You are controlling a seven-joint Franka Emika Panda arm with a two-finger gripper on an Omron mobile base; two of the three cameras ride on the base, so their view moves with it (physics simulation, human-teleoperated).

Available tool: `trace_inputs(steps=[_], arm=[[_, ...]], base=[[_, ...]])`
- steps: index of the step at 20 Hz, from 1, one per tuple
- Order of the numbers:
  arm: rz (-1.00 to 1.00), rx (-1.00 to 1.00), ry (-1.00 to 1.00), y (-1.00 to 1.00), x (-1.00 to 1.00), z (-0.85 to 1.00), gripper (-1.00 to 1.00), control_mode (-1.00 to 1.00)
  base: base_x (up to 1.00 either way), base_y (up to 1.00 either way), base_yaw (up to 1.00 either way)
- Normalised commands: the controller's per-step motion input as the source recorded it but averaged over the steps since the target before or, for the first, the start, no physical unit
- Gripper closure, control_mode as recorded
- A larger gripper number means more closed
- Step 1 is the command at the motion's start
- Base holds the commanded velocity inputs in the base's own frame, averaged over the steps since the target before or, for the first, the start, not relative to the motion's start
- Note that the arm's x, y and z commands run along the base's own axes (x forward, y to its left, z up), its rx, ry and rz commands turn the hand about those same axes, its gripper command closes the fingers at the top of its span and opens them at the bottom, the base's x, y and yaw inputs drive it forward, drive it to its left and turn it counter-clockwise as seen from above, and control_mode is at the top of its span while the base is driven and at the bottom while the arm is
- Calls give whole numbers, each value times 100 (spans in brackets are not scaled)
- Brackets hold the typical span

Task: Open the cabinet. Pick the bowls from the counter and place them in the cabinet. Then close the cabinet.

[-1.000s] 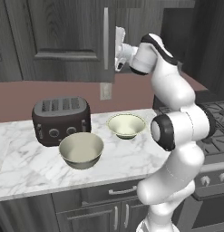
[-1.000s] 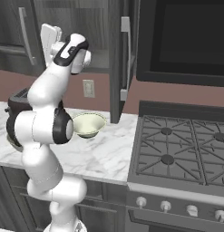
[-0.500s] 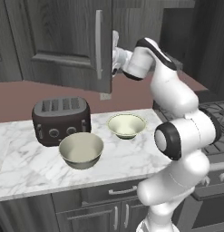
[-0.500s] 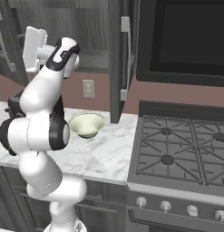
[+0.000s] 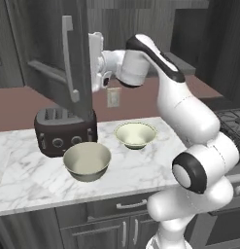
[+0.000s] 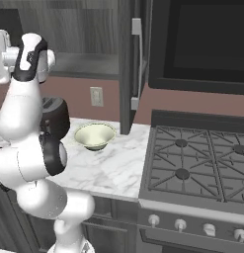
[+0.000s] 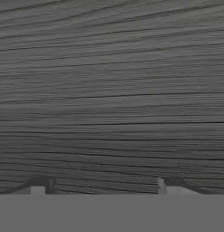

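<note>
Dark grey wood-grain cabinet (image 5: 53, 53) doors hang on the wall above the white, grey-veined marble surface (image 5: 136, 168), and the left door stands swung well out, its long silver bar handle (image 5: 70, 61) facing the room. The white arm reaches up behind that door's free edge, so the claw (image 5: 94, 61) sits against the door's inner face; the hand view shows close wood grain with the two dark fingertips (image 7: 38, 185) set wide apart and nothing between them. That placement reads as a push on the panel to open it further, not a grip on the handle.

Both bowls wait below on the surface: the larger beige-grey round bowl (image 5: 87, 162) near the front edge, just ahead of the dark toaster (image 5: 63, 131), and the smaller whitish bowl (image 5: 135, 134) further back towards the wall. They sit apart from each other, upright, untouched. In the right base view the right door (image 6: 136, 64) also appears swung out, edge-on beside the black gas stove top (image 6: 197, 160). Opening looks nearly done; picking the bowls has not begun.
</note>
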Motion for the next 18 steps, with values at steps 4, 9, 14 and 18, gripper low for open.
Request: trace_inputs(steps=[4, 9, 14, 18], arm=[[-12, -23, -18, 100, -76, 0, -100, -100], [-16, -23, -4, 100, -28, -11, -100, -100], [-9, -8, 3, 66, 2, -12, -100, -100], [-3, 3, -3, -29, -7, 0, -100, -100]], base=[[0, 0, 0], [0, 0, 0], [0, 0, 0], [0, 0, 0]])
